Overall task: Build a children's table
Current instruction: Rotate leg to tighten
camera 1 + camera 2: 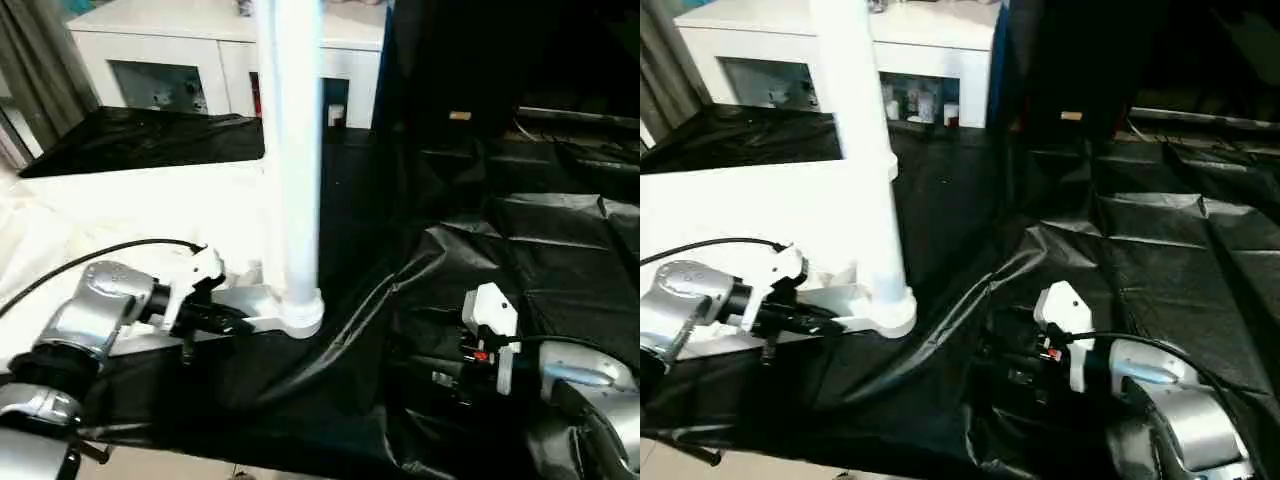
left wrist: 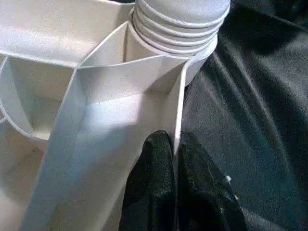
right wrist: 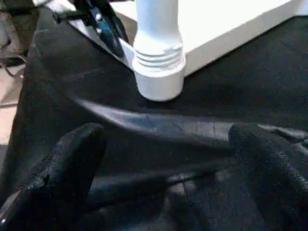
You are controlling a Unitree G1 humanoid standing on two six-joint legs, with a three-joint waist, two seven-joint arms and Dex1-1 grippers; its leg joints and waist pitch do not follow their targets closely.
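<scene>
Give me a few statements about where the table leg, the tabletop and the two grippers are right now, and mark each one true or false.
1. A white leg stands upright in a corner socket of the tabletop. True.
2. The left gripper is shut on the tabletop's side wall. True: one black finger sits on each side of the thin rim.
3. The right gripper grips the leg. False: its fingers are spread apart and hold nothing, and the leg stands beyond them.
4. The tabletop lies on bare wood. False: black sheeting covers the surface under and beside it.
5. A white cabinet with glass doors stands behind the work area. True.
</scene>
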